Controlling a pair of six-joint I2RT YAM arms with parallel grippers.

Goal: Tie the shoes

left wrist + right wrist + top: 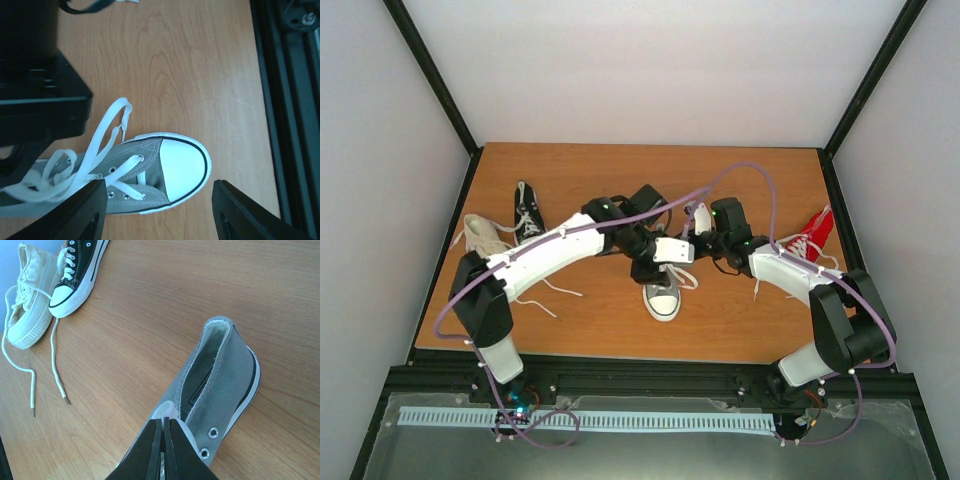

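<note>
The grey shoe with white toe cap lies mid-table, toe toward the near edge. My left gripper hovers above it. In the left wrist view it is open, one finger over the loose white laces and the other beside the toe cap, holding nothing. My right gripper is at the shoe's ankle end. In the right wrist view it is shut on a white lace loop next to the shoe's open collar.
A black shoe and a cream shoe lie at the left with trailing laces, also in the right wrist view. A red shoe lies at the right by my right arm. A black frame rail borders the table.
</note>
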